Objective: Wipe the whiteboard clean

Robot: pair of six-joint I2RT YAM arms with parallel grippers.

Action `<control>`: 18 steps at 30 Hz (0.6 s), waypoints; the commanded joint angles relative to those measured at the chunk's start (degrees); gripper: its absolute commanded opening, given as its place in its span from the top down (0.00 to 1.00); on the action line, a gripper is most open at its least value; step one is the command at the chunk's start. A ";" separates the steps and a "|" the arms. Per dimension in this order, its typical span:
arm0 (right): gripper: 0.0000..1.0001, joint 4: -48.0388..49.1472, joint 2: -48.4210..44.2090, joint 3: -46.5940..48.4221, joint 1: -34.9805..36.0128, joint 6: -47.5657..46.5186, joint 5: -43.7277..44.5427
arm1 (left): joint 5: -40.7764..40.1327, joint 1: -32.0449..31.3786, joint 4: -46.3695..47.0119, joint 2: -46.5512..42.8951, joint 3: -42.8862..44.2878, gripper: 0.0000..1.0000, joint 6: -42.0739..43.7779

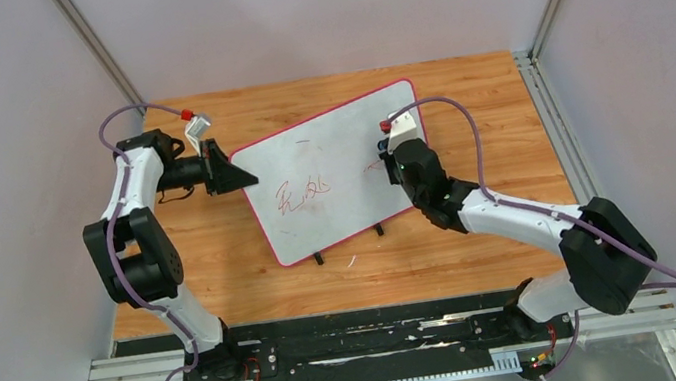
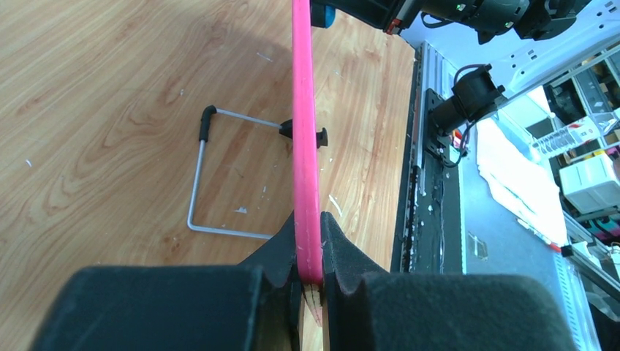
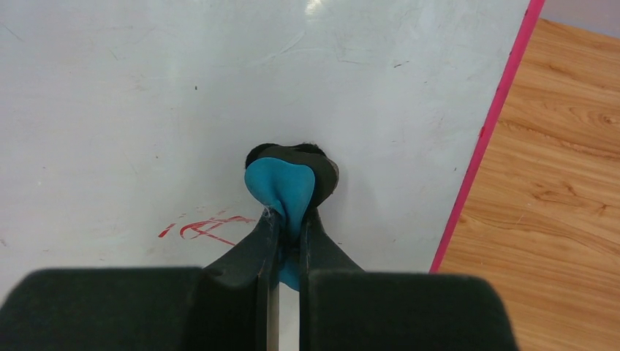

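Observation:
A white whiteboard (image 1: pixel 334 156) with a pink rim stands tilted on the wooden table, with red marks (image 1: pixel 302 196) low on its face. My left gripper (image 1: pixel 233 175) is shut on the board's left pink edge (image 2: pixel 305 146), seen edge-on in the left wrist view. My right gripper (image 1: pixel 388 158) is shut on a blue eraser (image 3: pixel 285 186) with a dark pad, pressed against the board (image 3: pixel 146 95) just right of the red marks (image 3: pixel 205 228).
The board's wire stand (image 2: pixel 201 183) rests on the wooden table (image 1: pixel 224 268) behind it. Two black feet (image 1: pixel 319 258) show at the board's lower edge. Metal rails (image 1: pixel 338 352) run along the near edge.

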 commanded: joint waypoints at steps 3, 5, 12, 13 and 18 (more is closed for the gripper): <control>0.99 1.48 3.58 3.12 3.68 2.92 -2.91 | -5.84 -2.45 3.99 0.39 1.76 1.00 7.19; 0.99 2.57 4.58 3.87 5.59 3.56 -3.40 | -5.75 -2.42 4.04 0.62 2.08 1.00 7.02; 0.99 3.71 9.29 8.17 11.36 3.26 -2.82 | -6.60 -2.51 4.02 0.14 2.29 1.00 6.75; 0.99 3.41 9.47 8.35 11.59 3.13 -2.35 | -6.68 -2.47 3.95 -0.05 2.23 1.00 6.73; 0.99 1.07 6.98 5.34 10.68 1.08 3.61 | -7.01 -2.48 3.97 -0.63 2.02 1.00 6.73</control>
